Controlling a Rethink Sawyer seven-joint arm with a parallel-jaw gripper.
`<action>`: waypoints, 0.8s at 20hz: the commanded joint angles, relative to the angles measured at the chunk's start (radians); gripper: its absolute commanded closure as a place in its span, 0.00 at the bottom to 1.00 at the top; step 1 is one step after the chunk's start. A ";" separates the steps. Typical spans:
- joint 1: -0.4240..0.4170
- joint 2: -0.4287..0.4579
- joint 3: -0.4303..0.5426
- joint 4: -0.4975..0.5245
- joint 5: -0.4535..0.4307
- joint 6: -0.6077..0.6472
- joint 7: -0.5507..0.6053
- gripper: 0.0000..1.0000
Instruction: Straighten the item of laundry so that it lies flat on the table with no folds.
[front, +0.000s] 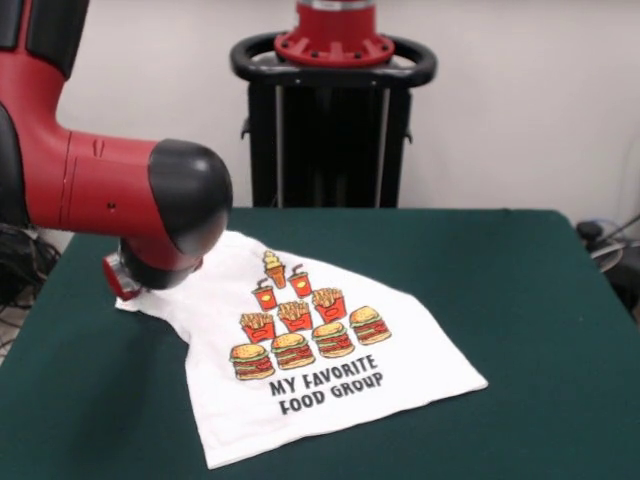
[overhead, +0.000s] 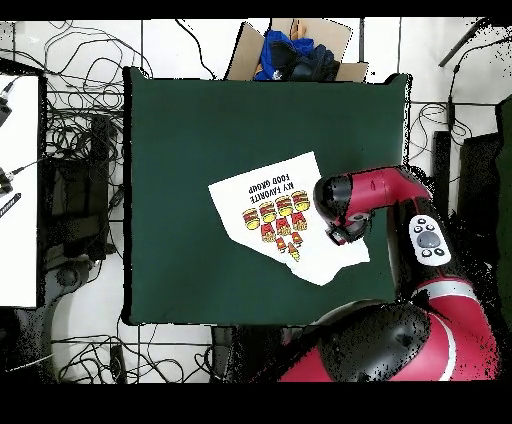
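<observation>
Robot gripper (front: 122, 282) presses down on T-shirt's (front: 330, 370) corner, apparently to spread it across table (front: 520, 300); finger position hidden.

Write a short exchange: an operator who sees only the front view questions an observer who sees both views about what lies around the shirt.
Operator: How much table is there past the shirt's hem, below my picture's edge?
Observer: From overhead, a broad band of green table runs between the shirt and that edge.
Operator: Is anything beyond that edge?
Observer: Yes, a cardboard box holding blue and black items stands just past it.
</observation>
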 joint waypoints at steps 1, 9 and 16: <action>-0.004 0.054 -0.012 -0.093 -0.078 -0.002 -0.262 1.00; -0.024 0.051 -0.016 -0.104 -0.070 0.019 -0.312 1.00; -0.031 0.041 -0.029 -0.095 -0.036 0.067 -0.353 1.00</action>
